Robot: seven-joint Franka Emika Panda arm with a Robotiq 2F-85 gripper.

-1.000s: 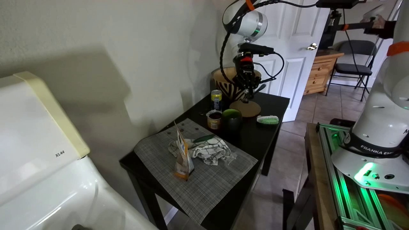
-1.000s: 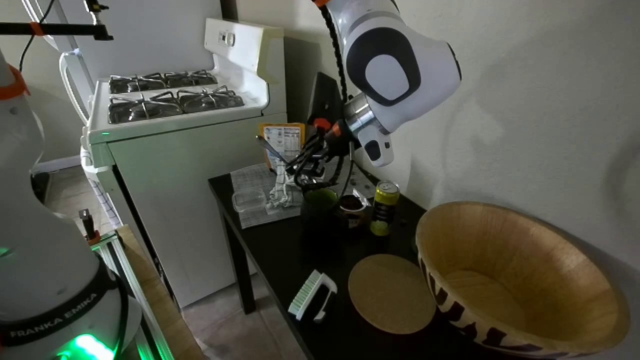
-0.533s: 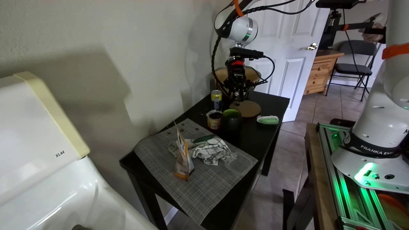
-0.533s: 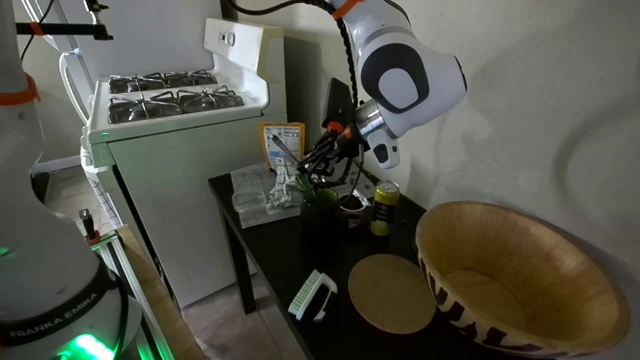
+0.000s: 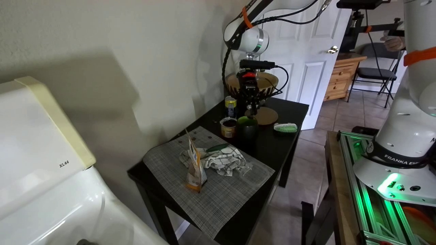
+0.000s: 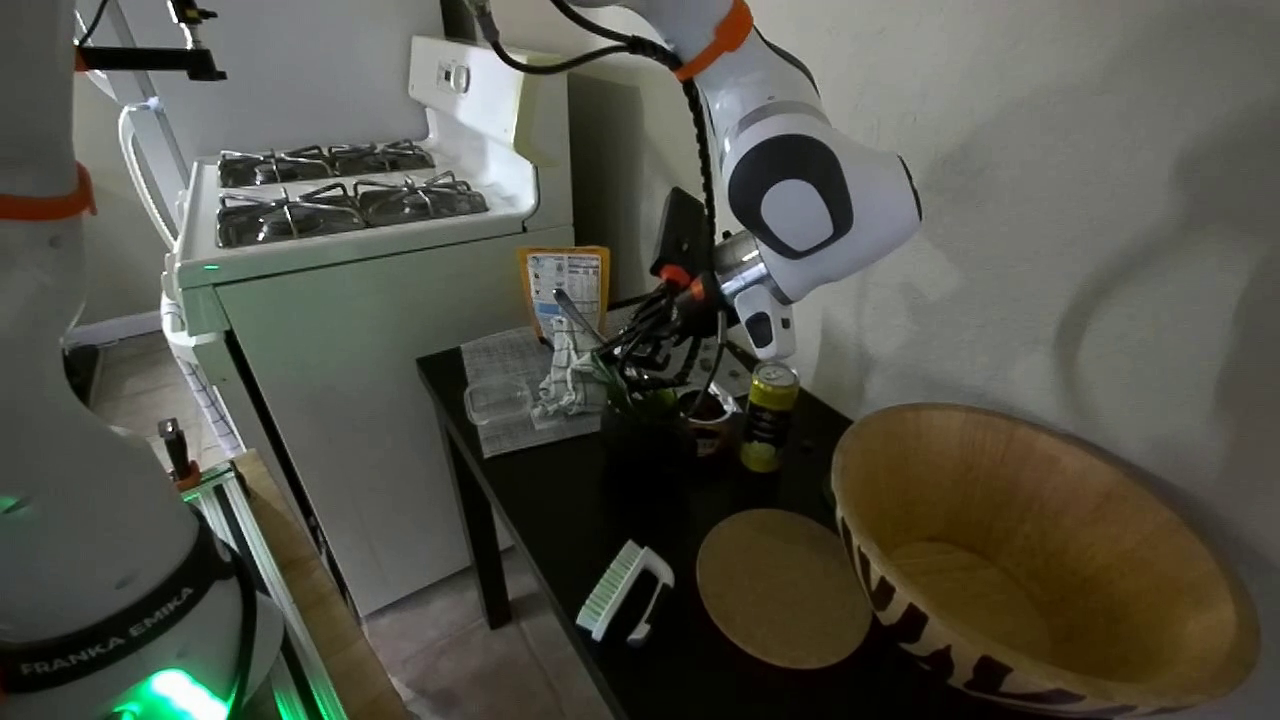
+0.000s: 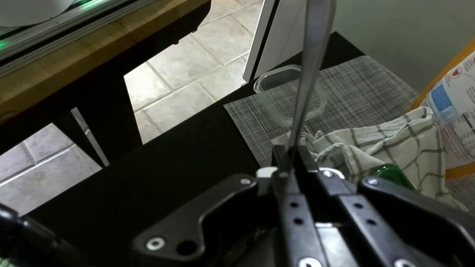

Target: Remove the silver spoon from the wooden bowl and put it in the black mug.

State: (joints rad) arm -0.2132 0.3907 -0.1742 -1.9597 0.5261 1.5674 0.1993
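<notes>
The silver spoon point(image 7: 313, 55) is pinched between the fingertips of my gripper point(image 7: 293, 150), its handle rising out of the grip. In an exterior view the spoon point(image 6: 575, 310) slants, handle end up, and its lower part is largely lost among the dark fingers. Just below my gripper point(image 5: 251, 110) stands the black mug point(image 5: 247, 132), upright, with a green inside. In an exterior view the mug point(image 6: 640, 438) lies under the spoon's lower end; whether that end is inside the mouth I cannot tell. The wooden bowl point(image 6: 1050, 520), with patterned sides, is well apart from the gripper.
Close beside the mug are an opened tub point(image 6: 708, 425) and a yellow can point(image 6: 768, 415). A round tan board point(image 6: 785, 590) and a brush point(image 6: 625, 590) lie nearby. Across the placemat point(image 5: 218, 204) are a checked towel point(image 7: 382, 144), an orange pouch point(image 5: 197, 166) and a clear container point(image 7: 287, 98).
My gripper has shifted sideways over the mug and come down closer to its mouth, the spoon staying in its grip. Mug and bowl have not moved.
</notes>
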